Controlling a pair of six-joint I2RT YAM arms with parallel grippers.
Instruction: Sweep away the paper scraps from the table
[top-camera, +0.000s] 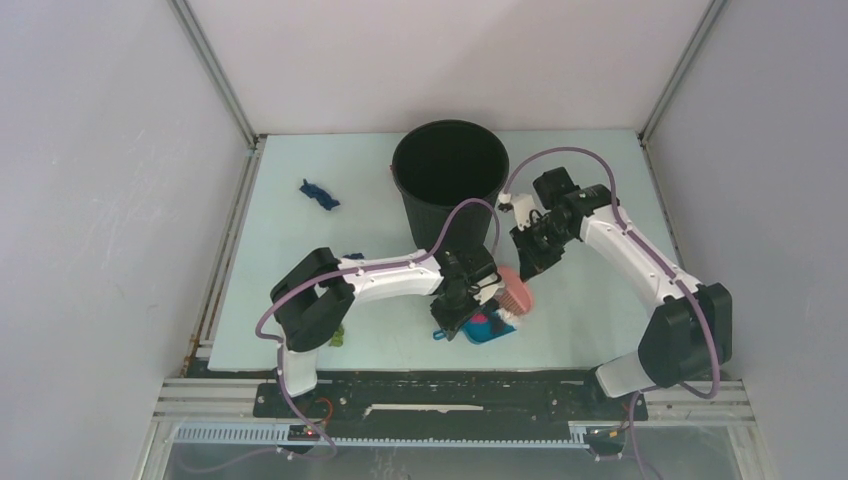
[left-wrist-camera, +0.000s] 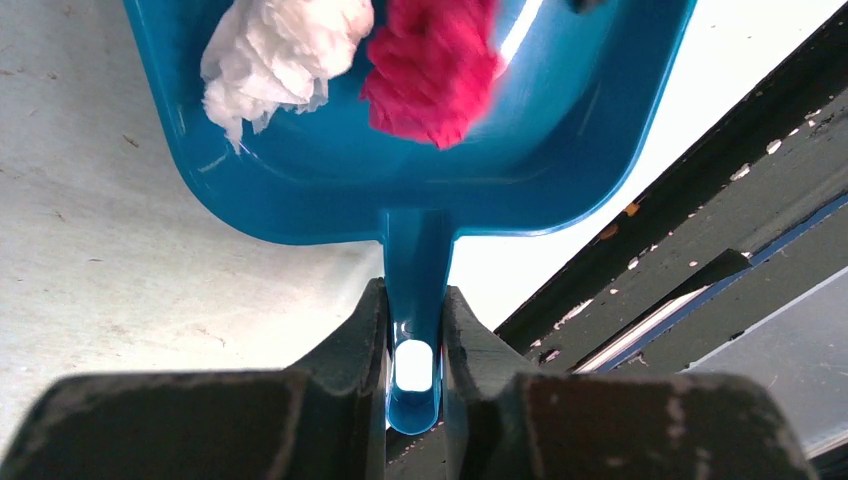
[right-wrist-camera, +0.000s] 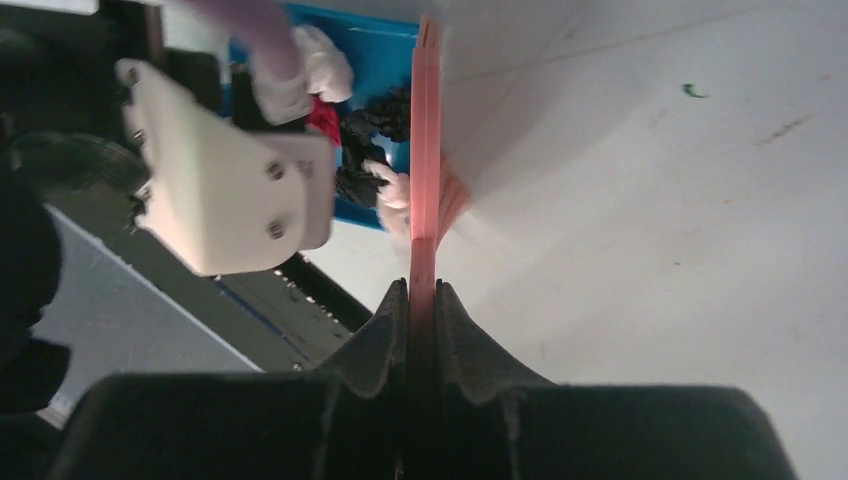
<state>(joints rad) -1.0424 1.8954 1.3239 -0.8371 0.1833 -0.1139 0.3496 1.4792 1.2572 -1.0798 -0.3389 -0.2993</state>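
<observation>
Left pincer (left-wrist-camera: 415, 295) clamps the dustpan (left-wrist-camera: 330, 170) handle; right pincer (right-wrist-camera: 422, 290) is closed on the brush (right-wrist-camera: 427, 150). Scraps (left-wrist-camera: 430, 65) sit inside it; 2 blue scraps lie at left on the table (top-camera: 580, 320), nearer the left arm (top-camera: 385, 275).

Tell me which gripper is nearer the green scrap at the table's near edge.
Left. The left gripper is right of the green scrap; the right gripper lies farther right and further back.
</observation>
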